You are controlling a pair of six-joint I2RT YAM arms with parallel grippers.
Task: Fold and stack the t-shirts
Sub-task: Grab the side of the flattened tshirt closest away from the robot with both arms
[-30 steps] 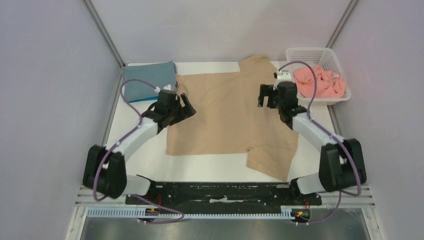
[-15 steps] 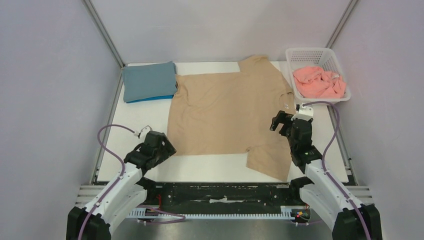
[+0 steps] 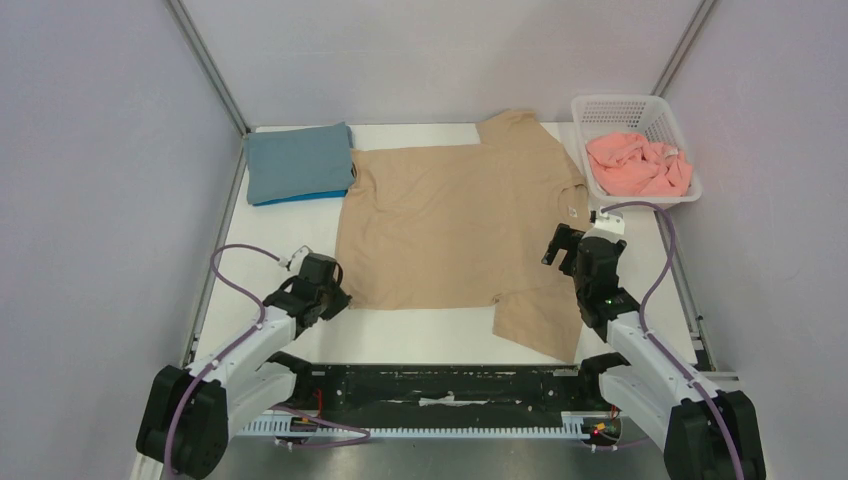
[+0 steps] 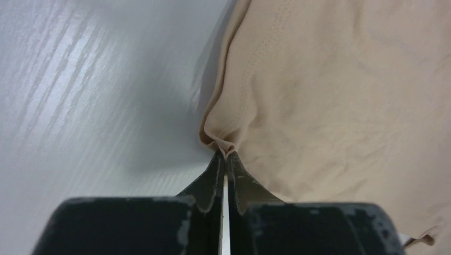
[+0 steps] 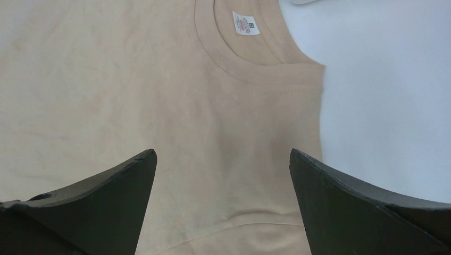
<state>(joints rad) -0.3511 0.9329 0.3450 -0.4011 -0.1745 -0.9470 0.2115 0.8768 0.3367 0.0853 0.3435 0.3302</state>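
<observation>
The tan t-shirt (image 3: 455, 225) lies spread flat mid-table, its collar toward the right. My left gripper (image 3: 333, 298) sits at its near-left hem corner. In the left wrist view the gripper (image 4: 226, 155) is shut on a small pucker of tan t-shirt (image 4: 340, 95). My right gripper (image 3: 562, 243) hovers open over the shirt's near shoulder. The right wrist view shows this gripper (image 5: 222, 154) spread wide above tan t-shirt (image 5: 133, 79), below the collar label (image 5: 245, 23). A folded slate-blue t-shirt (image 3: 298, 160) lies back left on a bright blue one (image 3: 300, 197). A salmon-pink t-shirt (image 3: 640, 165) is crumpled in the basket.
The white slatted basket (image 3: 625, 103) stands at the back right corner. Grey walls and metal posts enclose the table on three sides. Bare white table (image 3: 270, 240) lies left of the tan shirt and along its near edge.
Both arms pulled back from the far part of the tan shirt to its near side. The left gripper went from open to shut on the hem corner. The right gripper stayed open.
</observation>
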